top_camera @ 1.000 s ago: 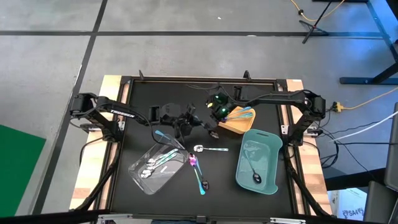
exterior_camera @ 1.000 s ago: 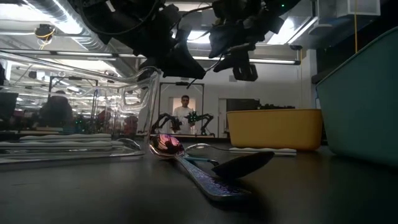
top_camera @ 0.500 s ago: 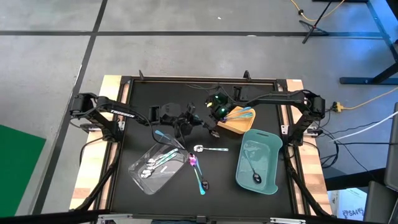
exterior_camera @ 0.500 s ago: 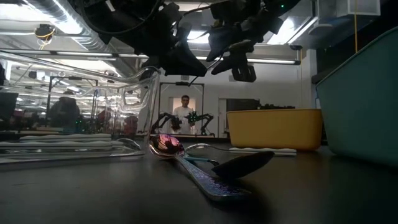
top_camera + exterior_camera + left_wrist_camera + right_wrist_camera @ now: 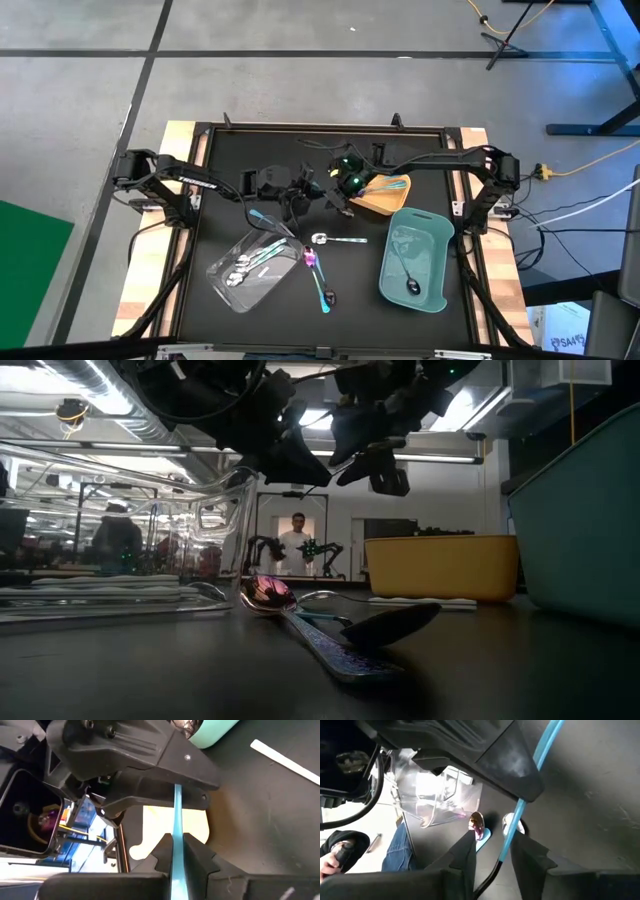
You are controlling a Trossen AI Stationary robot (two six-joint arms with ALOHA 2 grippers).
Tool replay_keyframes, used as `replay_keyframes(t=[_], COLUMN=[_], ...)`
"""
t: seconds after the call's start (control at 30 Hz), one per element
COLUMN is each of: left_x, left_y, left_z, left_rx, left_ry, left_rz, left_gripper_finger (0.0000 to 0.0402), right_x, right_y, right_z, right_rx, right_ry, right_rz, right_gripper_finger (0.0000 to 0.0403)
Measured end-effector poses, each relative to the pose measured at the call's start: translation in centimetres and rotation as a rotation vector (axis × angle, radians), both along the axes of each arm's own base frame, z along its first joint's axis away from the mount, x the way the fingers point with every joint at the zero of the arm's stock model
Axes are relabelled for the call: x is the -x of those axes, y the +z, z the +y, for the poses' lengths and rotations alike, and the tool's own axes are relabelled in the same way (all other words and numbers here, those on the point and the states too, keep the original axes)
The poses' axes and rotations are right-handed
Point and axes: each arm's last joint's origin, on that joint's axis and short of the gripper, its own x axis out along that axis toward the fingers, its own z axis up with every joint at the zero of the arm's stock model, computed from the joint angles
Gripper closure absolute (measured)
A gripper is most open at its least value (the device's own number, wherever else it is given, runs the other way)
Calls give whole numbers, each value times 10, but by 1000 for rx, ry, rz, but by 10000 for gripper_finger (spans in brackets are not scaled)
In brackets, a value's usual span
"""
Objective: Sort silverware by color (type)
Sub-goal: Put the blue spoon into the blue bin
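Pinching a teal-handled utensil (image 5: 177,827) mid-shaft, left hand (image 5: 176,851) clenched on it; right hand (image 5: 495,851) straddles it, released; light, stiff, slippery; grip the handle.

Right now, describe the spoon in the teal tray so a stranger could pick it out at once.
In the high view, find the big teal tray on the table's right side, beside the yellow tray. One spoon lies inside it, dark head lowest in the picture. It lies alone, while the other trays hold several pieces.
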Motion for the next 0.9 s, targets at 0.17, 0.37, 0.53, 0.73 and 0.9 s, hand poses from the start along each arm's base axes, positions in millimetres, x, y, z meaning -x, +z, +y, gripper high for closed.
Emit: replay_keyframes(t=[0.17,0.37,0.53,0.73,0.9], left_x=[0,0,0,0,0], left_y=[0,1,0,1,1], left_z=[0,0,0,-1,-1], left_rx=[3,3,5,38,85], left_ry=[-7,-5,-9,-2,21], left_rz=[-2,-2,-2,-15,-22], left_gripper_finger=[382,381,367,339,320], right_x=[-1,0,0,-2,-1], right_y=[0,0,-1,2,1], right_z=[0,-1,-1,-1,-1], right_rx=[7,10,26,47,54], right_ry=[-4,-10,-16,11,25], right_rz=[-6,-6,0,-36,-36], right_gripper_finger=[349,396,395,401,402])
